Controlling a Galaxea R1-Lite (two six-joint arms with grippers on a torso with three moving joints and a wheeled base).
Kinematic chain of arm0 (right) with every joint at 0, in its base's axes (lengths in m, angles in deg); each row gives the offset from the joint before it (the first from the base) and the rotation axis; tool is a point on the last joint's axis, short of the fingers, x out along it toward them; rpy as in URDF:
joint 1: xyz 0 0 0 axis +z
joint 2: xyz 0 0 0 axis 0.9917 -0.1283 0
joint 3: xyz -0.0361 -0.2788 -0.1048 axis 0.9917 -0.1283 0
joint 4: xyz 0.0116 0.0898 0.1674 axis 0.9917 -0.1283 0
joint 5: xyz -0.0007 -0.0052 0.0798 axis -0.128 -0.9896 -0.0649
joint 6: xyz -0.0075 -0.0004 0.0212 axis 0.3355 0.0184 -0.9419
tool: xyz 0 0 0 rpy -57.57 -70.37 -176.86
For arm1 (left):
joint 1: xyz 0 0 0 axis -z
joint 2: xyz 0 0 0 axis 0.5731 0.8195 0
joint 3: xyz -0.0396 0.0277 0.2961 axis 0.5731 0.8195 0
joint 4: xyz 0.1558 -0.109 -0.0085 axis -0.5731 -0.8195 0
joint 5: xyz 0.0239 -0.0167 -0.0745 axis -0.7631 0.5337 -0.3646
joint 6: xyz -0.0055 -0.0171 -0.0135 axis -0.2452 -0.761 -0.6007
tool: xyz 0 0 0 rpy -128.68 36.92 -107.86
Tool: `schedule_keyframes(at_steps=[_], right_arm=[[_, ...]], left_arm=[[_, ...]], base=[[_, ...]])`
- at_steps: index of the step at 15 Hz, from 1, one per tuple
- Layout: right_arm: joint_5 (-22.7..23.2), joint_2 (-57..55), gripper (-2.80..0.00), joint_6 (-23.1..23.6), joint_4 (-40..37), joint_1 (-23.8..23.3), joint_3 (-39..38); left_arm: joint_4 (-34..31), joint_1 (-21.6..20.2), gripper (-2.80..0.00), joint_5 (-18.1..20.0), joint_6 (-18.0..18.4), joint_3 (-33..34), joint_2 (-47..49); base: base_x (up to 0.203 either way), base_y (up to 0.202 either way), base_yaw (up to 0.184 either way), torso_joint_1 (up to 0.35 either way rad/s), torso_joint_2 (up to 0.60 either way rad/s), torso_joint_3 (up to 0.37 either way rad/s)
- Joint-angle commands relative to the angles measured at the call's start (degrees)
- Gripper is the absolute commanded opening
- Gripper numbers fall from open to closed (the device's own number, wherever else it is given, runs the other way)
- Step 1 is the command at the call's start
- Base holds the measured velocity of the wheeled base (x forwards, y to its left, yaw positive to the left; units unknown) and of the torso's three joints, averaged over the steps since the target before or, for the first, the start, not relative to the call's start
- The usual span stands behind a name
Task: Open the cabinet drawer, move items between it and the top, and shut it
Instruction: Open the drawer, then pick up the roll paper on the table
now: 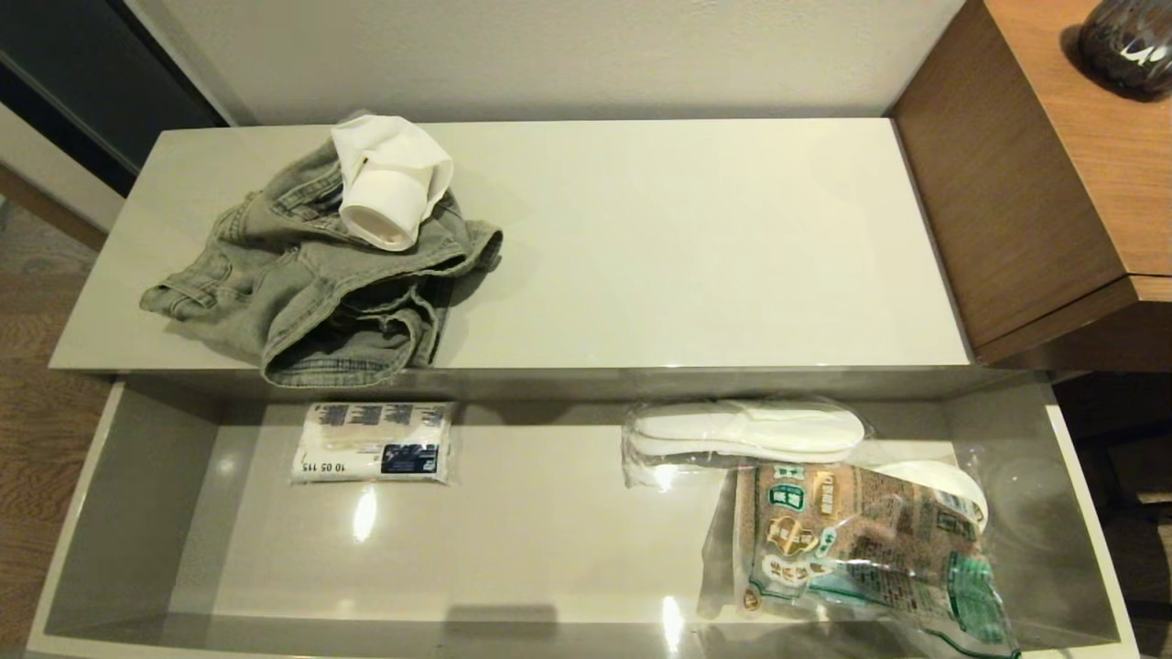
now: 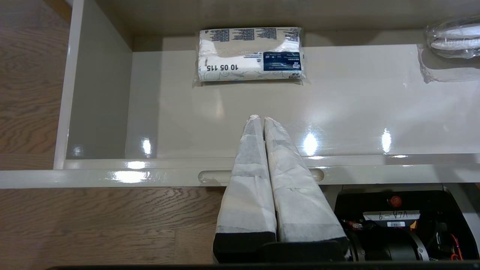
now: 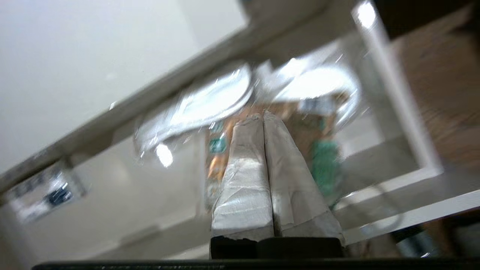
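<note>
The wide pale drawer point(image 1: 137, 494) stands pulled out below the cream cabinet top point(image 1: 696, 247). On the top's left part lies the grey-green denim garment point(image 1: 311, 284) with the white paper roll point(image 1: 389, 188) resting on it. Neither arm shows in the head view. In the left wrist view my left gripper point(image 2: 260, 118) is shut and empty, hovering over the drawer's front edge at a slim slot point(image 2: 213, 176). The right wrist view has my right gripper point(image 3: 262, 115) shut and empty, above the drawer's right end near the printed packet point(image 3: 318, 150).
Inside the drawer lie a wrapped tissue pack point(image 1: 374, 443) at the left, white slippers in clear plastic point(image 1: 746, 430) and a green-and-brown printed packet point(image 1: 861, 549) at the right. A brown wood desk point(image 1: 1053, 174) adjoins the cabinet on the right. Wood floor point(image 2: 93, 225) lies before the drawer.
</note>
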Motion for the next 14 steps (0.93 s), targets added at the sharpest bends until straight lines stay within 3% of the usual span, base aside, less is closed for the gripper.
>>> schedule_keyframes(at_steps=[1, 5, 7, 9, 12, 13, 14], right_arm=[[-0.9, 6.02, -2.8, 6.48, -3.76, -0.65, 3.53], [-1.25, 14.69, -2.8, 16.93, -13.65, -1.15, 5.11], [0.03, 20.14, -2.8, 25.91, -18.04, -4.39, 7.64], [8.04, 23.38, -2.8, 34.45, -20.14, -11.42, 10.44], [25.62, 27.4, -2.8, 38.32, -24.29, -21.91, 10.76], [29.48, 28.19, -2.8, 38.43, -25.14, -24.16, 9.03], [30.24, 28.7, -2.8, 38.12, -25.24, -24.57, 5.57]], left_arm=[[0.0, 0.0, -2.8, -0.01, 0.0, 0.02, 0.09], [0.0, 0.0, -2.8, -0.01, 0.0, 0.02, 0.09], [0.0, 0.0, -2.8, -0.01, 0.0, 0.02, 0.09], [0.0, 0.0, -2.8, -0.01, 0.0, -0.04, 0.09], [0.0, 0.0, -2.8, -0.01, 0.0, -0.02, 0.09], [0.0, 0.0, -2.8, -0.01, 0.0, 0.02, 0.09], [0.0, 0.0, -2.8, -0.01, 0.0, 0.02, 0.09]], base=[[0.0, 0.0, 0.0, 0.0, 0.0, 0.0], [0.0, 0.0, 0.0, 0.0, 0.0, 0.0], [0.0, 0.0, 0.0, 0.0, 0.0, 0.0], [0.0, 0.0, 0.0, 0.0, 0.0, 0.0], [0.0, 0.0, 0.0, 0.0, 0.0, 0.0], [0.0, 0.0, 0.0, 0.0, 0.0, 0.0], [0.0, 0.0, 0.0, 0.0, 0.0, 0.0]])
